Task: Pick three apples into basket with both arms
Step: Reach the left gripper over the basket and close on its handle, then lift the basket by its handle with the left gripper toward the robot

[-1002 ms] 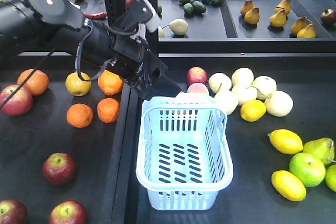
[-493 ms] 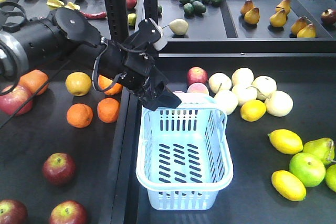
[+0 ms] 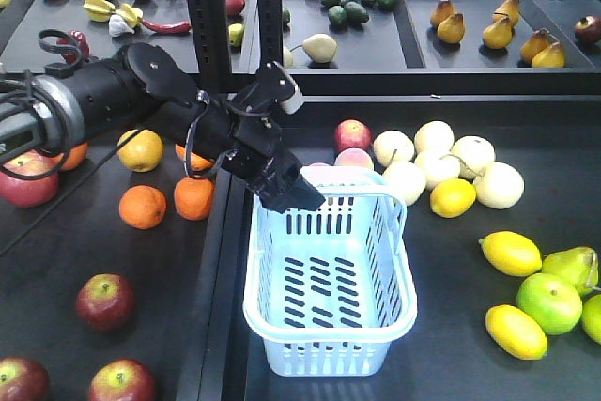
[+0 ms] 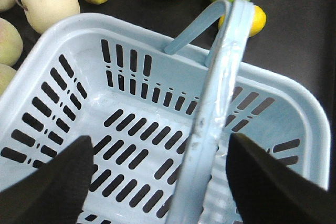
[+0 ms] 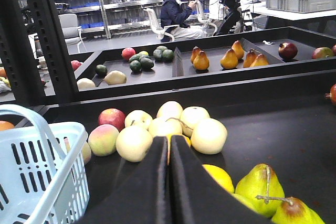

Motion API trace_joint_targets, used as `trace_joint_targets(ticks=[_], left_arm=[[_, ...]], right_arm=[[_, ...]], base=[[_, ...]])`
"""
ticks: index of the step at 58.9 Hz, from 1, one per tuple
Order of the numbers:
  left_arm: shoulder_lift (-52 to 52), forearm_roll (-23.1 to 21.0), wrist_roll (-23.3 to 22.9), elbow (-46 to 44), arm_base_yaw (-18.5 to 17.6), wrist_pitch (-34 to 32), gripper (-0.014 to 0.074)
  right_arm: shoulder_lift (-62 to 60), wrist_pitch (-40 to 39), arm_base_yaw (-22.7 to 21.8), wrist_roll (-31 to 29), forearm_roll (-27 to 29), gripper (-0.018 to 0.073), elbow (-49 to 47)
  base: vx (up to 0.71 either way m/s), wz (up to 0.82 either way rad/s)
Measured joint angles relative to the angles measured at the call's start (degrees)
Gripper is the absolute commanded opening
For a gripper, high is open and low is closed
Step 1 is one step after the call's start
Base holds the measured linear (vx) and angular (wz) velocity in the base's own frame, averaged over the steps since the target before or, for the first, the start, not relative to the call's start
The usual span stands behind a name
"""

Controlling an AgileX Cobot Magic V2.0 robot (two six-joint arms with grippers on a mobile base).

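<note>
Three dark red apples (image 3: 105,300) (image 3: 19,380) (image 3: 120,384) lie on the left tray near the front edge. The pale blue basket (image 3: 329,354) stands in the middle with nothing in it. My left gripper (image 3: 293,192) hangs over the basket's far rim. In the left wrist view the left gripper (image 4: 160,145) is open and holds nothing, and the raised basket handle (image 4: 220,87) passes between its fingers without touching them. In its own view my right gripper (image 5: 169,140) is shut and empty, low over the right tray, with the basket (image 5: 31,156) to its left.
Oranges (image 3: 143,206) and a large paler apple (image 3: 26,178) lie under the left arm. Pale pears (image 3: 437,152), lemons (image 3: 510,253) and a green apple (image 3: 549,302) fill the right tray. Black uprights (image 3: 208,7) stand behind. A raised divider (image 3: 221,269) separates the trays.
The left arm has swung right and down; its gripper went from behind the basket's far left corner to over the far rim.
</note>
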Motion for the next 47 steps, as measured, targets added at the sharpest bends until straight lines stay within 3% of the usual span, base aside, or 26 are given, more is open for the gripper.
trace_joint_targets(ticks=[19,26,40,47], left_arm=[[1.55,-0.27,0.13,0.00,0.00,-0.92,0.0471],[1.55,-0.38,0.13,0.00,0.00,-1.30,0.0351],[1.49,-0.58,0.38,0.00,0.00,-0.24,-0.0003],[0.80,-1.39,0.04,0.00,-0.11,-0.21,-0.0008]], right_arm=[[0.00,0.00,0.00,0.00,0.00,-0.0009,0.00],[0.00,0.00,0.00,0.00,0.00,-0.0009,0.00],[0.00,0.00,0.00,0.00,0.00,-0.0009,0.00],[0.00,0.00,0.00,0.00,0.00,-0.0009,0.00]], base=[[0.00,0.00],[0.00,0.00],[0.00,0.00],[0.00,0.00]])
